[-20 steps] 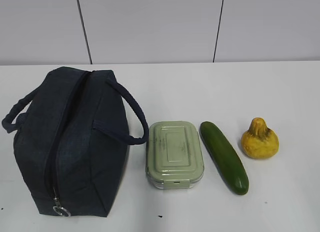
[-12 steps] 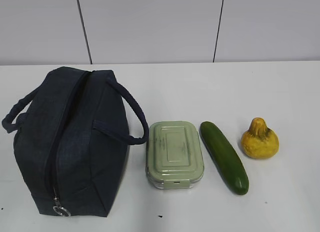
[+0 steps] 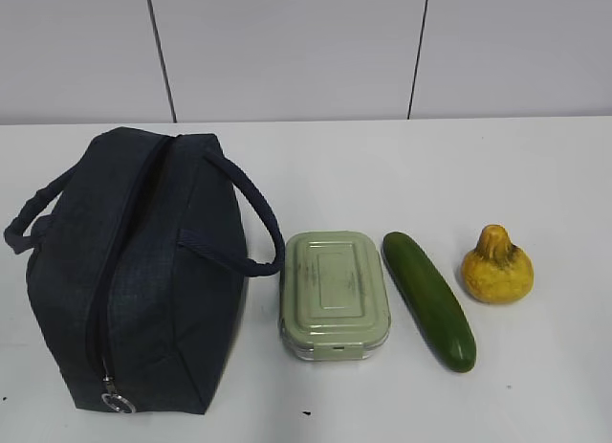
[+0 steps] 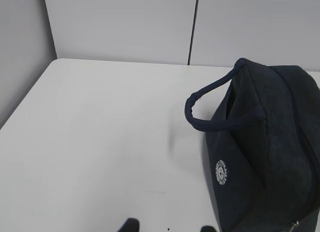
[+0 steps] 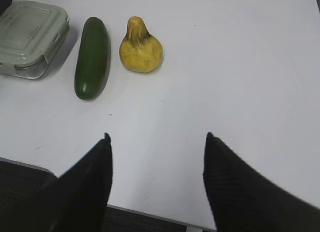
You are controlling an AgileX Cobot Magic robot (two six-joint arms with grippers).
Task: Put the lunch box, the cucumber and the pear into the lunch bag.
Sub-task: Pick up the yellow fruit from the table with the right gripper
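The navy lunch bag [image 3: 134,271] lies on the white table at the left, zipper shut, its ring pull [image 3: 117,402] at the near end; it also shows in the left wrist view [image 4: 265,147]. The pale green lunch box [image 3: 334,294] sits to its right, then the dark green cucumber [image 3: 429,299] and the yellow pear [image 3: 496,265]. The right wrist view shows the lunch box [image 5: 30,36], cucumber [image 5: 91,56] and pear [image 5: 140,46] far ahead to the left. My right gripper [image 5: 157,137] is open and empty over the table's near edge. My left gripper [image 4: 169,224] is open, only its tips visible, left of the bag.
A grey panelled wall [image 3: 306,51] stands behind the table. The table's near edge [image 5: 150,214] runs under my right gripper, with dark floor below it. A wall [image 4: 22,51] closes the table's left side in the left wrist view.
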